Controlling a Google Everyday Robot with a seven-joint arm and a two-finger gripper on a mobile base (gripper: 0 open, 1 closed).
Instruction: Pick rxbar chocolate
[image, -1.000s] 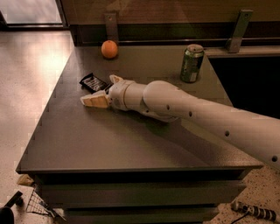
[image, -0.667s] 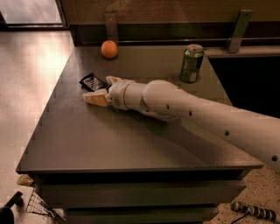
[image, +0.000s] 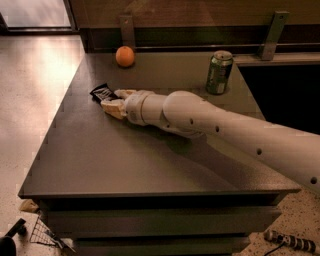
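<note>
The rxbar chocolate (image: 102, 92), a small flat bar in a shiny black wrapper with white lettering, lies on the dark table (image: 130, 165) at its left side. My gripper (image: 115, 99) reaches in from the right on a white arm and sits low over the table, right at the bar's near right end. Its two tan fingers (image: 113, 106) are closed at that end. The bar still lies flat on the table.
An orange fruit (image: 125, 56) sits at the back left of the table. A green drink can (image: 219, 72) stands upright at the back right. A wall with metal brackets runs behind the table. The floor lies to the left.
My gripper has stayed nearly in place and closed its fingers at the black bar. The bar, the orange and the can have not moved.
</note>
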